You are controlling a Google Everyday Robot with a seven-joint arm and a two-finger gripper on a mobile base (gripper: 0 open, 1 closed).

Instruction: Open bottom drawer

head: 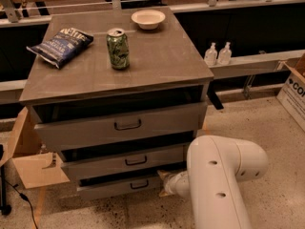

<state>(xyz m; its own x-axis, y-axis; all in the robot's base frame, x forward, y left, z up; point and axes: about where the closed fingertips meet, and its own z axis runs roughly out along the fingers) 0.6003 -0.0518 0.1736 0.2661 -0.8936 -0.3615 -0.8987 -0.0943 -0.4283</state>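
Your gripper (166, 183), on a smooth rounded white arm (217, 175), sits just right of the small black bar handle (139, 184) of the bottom drawer (109, 189), the lowest slim grey wooden front; it is partly open. Centre it on that handle, then pull straight out.

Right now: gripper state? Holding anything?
Gripper: low, by the right end of the bottom drawer; partly open, holding nothing.
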